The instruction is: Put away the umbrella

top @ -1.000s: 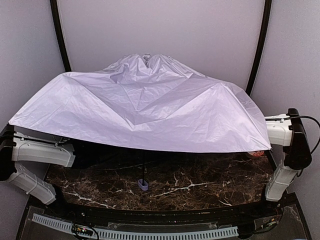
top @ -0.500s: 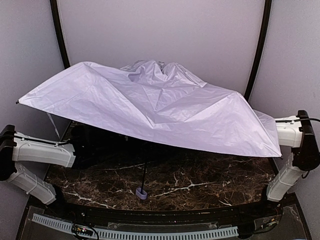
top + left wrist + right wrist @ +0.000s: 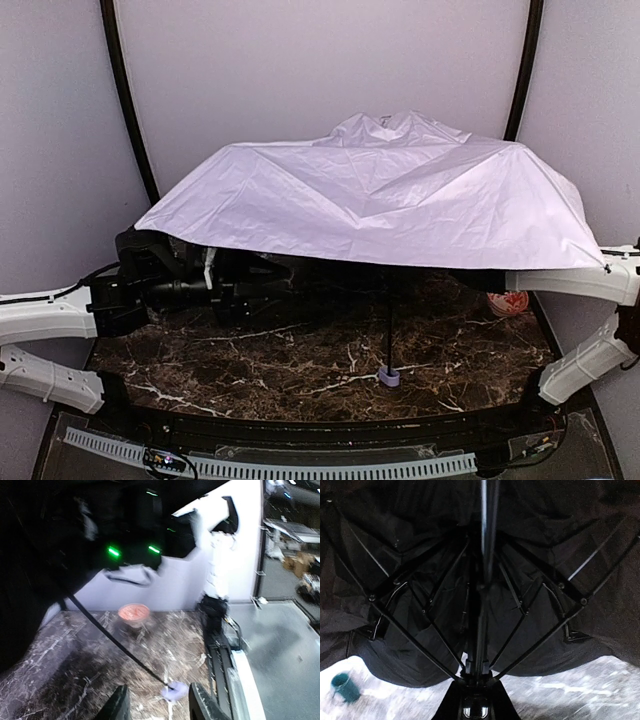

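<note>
Finds the umbrella (image 3: pixel 400 195) fully spread across the upper centre and right of the top view, swung rightward since a second ago, off the frame's left side. Notes the worktop (image 3: pixel 250 365) now bared at lower left. Records the left hand (image 3: pixel 159 702) at the canopy's left edge, fingers apart, gripping nothing. Judges the right hand (image 3: pixel 472 705) clamped on the umbrella at the rib junction on the shaft (image 3: pixel 389 325), hidden under the canopy from above. Places the handle (image 3: pixel 388 377) in the air above the worktop, lower centre-right. Concludes: single-handed hold only, canopy uncollapsed, folding and stowing yet to come.
</note>
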`<state>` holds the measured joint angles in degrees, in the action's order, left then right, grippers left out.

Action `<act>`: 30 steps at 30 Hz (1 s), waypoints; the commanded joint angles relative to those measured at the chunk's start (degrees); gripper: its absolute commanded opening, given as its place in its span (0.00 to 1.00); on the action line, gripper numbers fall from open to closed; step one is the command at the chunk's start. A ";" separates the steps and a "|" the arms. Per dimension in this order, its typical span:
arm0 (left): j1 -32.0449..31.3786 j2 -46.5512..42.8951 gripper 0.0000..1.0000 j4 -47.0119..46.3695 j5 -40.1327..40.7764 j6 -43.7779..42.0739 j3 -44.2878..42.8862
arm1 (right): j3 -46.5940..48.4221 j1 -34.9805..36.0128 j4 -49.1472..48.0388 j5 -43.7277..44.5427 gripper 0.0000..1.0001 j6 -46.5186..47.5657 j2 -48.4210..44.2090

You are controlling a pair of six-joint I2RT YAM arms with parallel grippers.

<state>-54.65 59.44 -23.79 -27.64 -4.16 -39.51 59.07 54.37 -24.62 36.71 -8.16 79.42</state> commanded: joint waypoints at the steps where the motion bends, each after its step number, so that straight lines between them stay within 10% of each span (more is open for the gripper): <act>1: -0.86 -5.10 0.41 16.69 -6.76 -7.46 -3.77 | 0.44 -4.91 -11.39 -1.02 0.02 2.56 -3.81; 9: -1.16 -13.60 0.44 24.24 -7.98 -11.27 -4.39 | -1.84 -11.59 -23.28 -8.29 0.00 9.51 -5.94; 17: -1.07 -24.04 0.50 19.73 16.31 3.93 -12.56 | -6.69 -19.44 -17.84 -23.62 0.00 11.28 -9.06; 24: -1.07 -13.69 0.77 25.55 33.78 7.20 -28.32 | -8.07 -19.34 -16.46 -35.47 0.05 10.73 -9.18; 30: 1.67 4.07 0.87 30.83 24.42 7.06 -40.42 | -5.62 -12.16 -17.06 -40.45 0.06 11.50 -7.11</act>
<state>-55.16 53.52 0.95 1.34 1.78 -76.18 50.72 37.19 -37.67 3.01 2.94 71.59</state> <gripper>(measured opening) 0.847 0.141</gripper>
